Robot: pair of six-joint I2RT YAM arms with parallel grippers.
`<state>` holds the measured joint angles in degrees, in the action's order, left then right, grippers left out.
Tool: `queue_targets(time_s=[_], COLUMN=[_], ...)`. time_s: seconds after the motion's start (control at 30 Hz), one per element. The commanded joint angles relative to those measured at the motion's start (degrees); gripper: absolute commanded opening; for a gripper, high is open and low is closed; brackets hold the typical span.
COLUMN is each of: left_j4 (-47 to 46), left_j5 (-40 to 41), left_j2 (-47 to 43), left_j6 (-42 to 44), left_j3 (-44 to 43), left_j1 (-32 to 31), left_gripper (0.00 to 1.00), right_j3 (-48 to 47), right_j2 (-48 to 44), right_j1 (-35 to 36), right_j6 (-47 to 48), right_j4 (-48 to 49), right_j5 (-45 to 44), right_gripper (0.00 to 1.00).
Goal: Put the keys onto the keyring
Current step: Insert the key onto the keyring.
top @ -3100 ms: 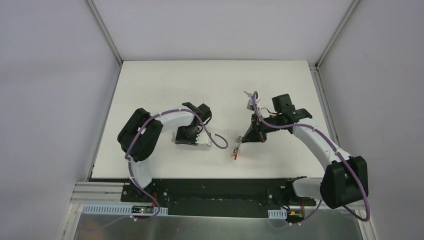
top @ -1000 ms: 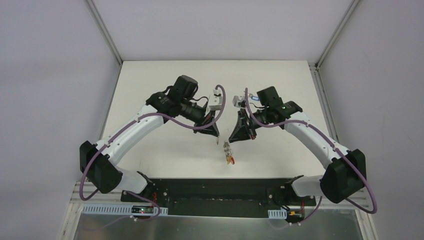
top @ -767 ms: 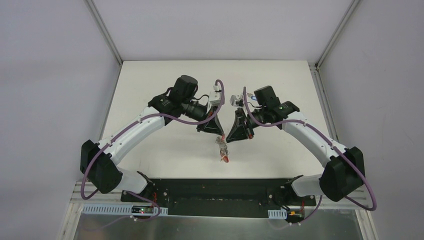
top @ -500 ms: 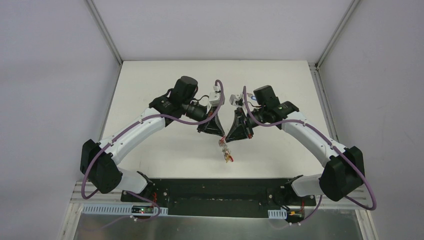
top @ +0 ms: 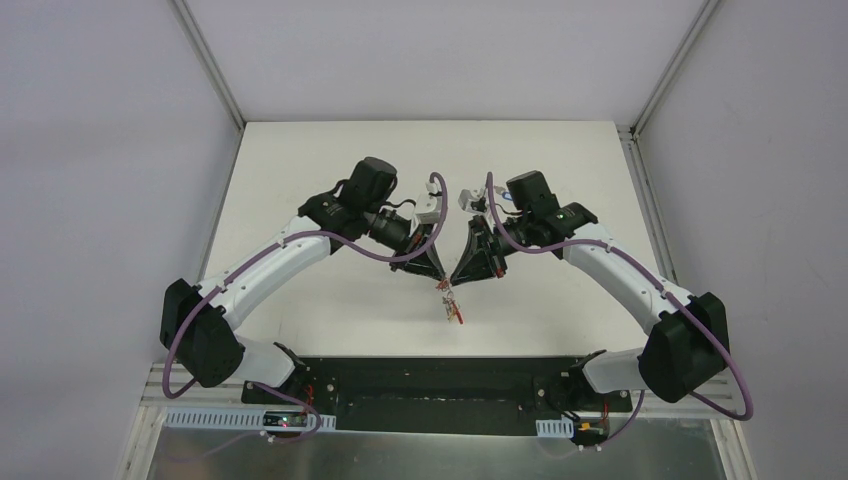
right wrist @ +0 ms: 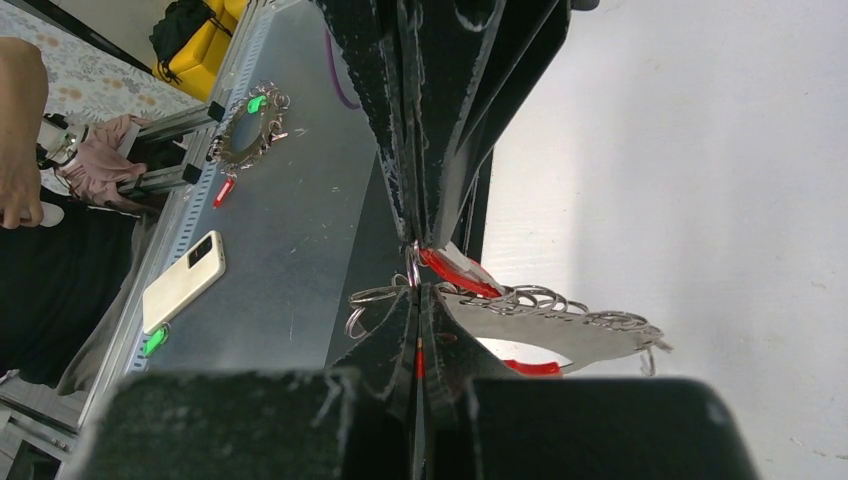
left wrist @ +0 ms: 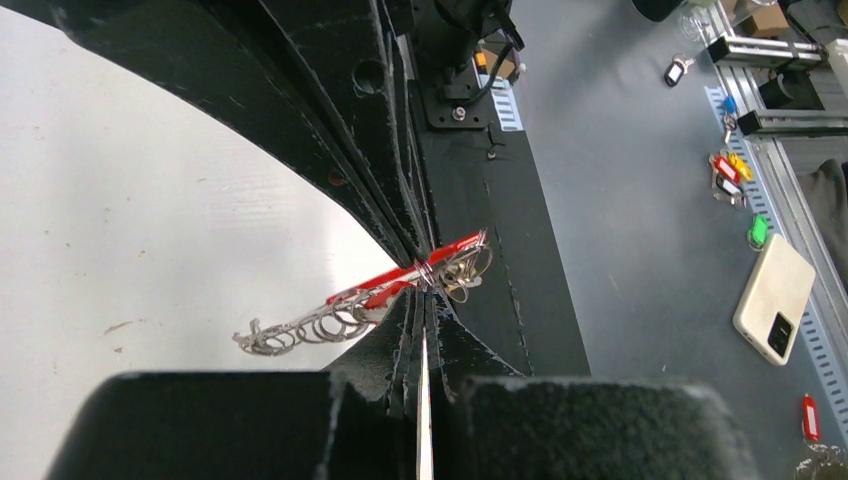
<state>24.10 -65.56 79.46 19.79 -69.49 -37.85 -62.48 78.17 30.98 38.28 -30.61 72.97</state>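
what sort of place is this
Probably a robotics lab test cell: a white table walled by plain grey panels, two robot arms bolted at its edge, and a metal bench beside it with spare tagged keys and a phone.

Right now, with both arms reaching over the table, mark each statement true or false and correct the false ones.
1. The left gripper and the right gripper are both shut on the keyring. True.
2. The keyring lies flat with nothing touching it. False: it is pinched between the two grippers' tips, over the table.
3. Part of the keyring is red. True.
4. A phone lies on the white tabletop. False: the phone lies on a grey surface off the table.
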Motion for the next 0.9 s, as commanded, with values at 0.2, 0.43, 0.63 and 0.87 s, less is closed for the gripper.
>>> queue_targets(time_s=[0.2,0.43,0.63,0.87], left_j4=[6.1,6.2,6.4,6.1], left_j5=[-2.9,-1.1,1.6,6.5], left_j2=[-2.8,-3.3,-3.1,-2.9], left_j6=[8.2,8.5,8.5,8.5], left_j3=[-0.6,-0.9,-1.7,-2.2], left_j1=[-1.1,-1.3,-1.8,-2.5], left_gripper=[0.00,0.00,0.00,0.00], right_j3=[-0.3,0.9,1.1,3.8], right_j2=[-0.5,-0.7,-0.1,0.1], right_j1=[-0.2,-0.6,-0.9,-1.9], right_j6=[-1.9,-7.9,-11.2,-19.4], right_j4=[3.4,8.4,10.5,18.7], right_j5=[3.3,1.6,1.5,2.1], right_gripper=[0.00,0.00,0.00,0.00])
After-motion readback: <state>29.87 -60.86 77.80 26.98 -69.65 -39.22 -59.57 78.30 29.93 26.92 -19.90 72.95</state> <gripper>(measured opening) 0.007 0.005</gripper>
